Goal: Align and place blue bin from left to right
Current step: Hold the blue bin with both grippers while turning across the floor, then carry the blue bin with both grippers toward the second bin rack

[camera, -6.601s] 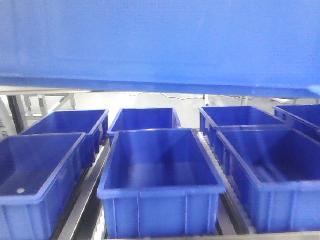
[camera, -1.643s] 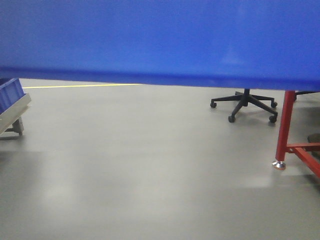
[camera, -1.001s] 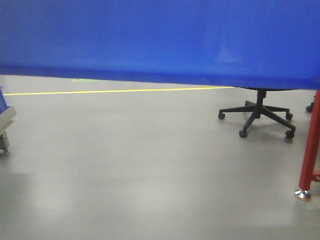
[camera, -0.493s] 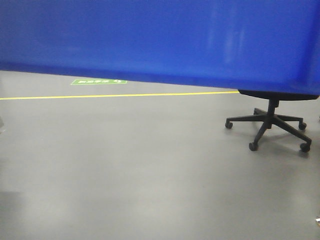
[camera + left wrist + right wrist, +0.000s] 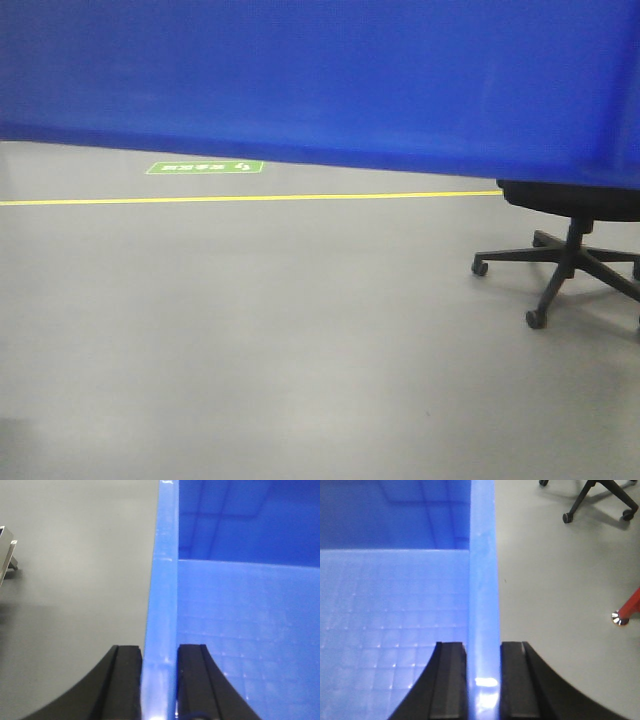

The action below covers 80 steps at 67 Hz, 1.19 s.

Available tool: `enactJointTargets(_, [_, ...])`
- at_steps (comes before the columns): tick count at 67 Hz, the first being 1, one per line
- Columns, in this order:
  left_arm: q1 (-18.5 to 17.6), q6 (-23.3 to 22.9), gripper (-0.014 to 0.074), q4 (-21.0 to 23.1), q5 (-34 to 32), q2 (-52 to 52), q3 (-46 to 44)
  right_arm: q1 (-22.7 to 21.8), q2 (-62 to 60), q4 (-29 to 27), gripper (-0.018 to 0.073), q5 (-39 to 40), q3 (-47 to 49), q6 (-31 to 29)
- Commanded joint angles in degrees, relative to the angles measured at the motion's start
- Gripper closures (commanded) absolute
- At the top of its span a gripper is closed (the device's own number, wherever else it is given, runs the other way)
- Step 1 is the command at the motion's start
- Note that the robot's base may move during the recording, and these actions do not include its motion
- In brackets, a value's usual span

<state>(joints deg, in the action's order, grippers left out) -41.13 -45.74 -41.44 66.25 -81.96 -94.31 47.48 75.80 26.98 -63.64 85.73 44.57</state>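
Observation:
The blue bin [image 5: 320, 80] is held up in the air and its smooth wall fills the whole top of the front view. My left gripper [image 5: 159, 652] is shut on the bin's left rim [image 5: 162, 590], one black finger outside and one inside. On the opposite side, my right gripper [image 5: 483, 650] is shut on the right rim [image 5: 482, 555] in the same way. The gridded floor of the bin [image 5: 390, 610] shows inside in both wrist views. The bin hangs above bare grey floor.
A black office chair [image 5: 575, 245] on castors stands at the right, also in the right wrist view [image 5: 600, 495]. A yellow floor line [image 5: 250, 198] and a green floor sign [image 5: 205, 167] lie ahead. A red frame foot [image 5: 622, 615] and a metal rack corner [image 5: 6, 550] show at the edges.
The view has swung away from the rows of small bins to open floor. The chair has slid rightward in view, the red leg has left the front view, and the green sign has appeared.

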Motion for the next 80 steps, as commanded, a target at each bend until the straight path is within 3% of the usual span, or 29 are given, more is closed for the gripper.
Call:
enactJointTargets(1, [-0.8,-0.8,0.0707,-1.5,-6.2,0.7,-0.7,0.7,-0.5,-0.4,0.0639,5.7,0.6,-0.1])
enactJointTargets(80, [-0.8,-0.8,0.0707,-2.7,-6.3,0.7,-0.7,0.7,-0.5,-0.4,0.0639,6.1,0.6,-0.1])
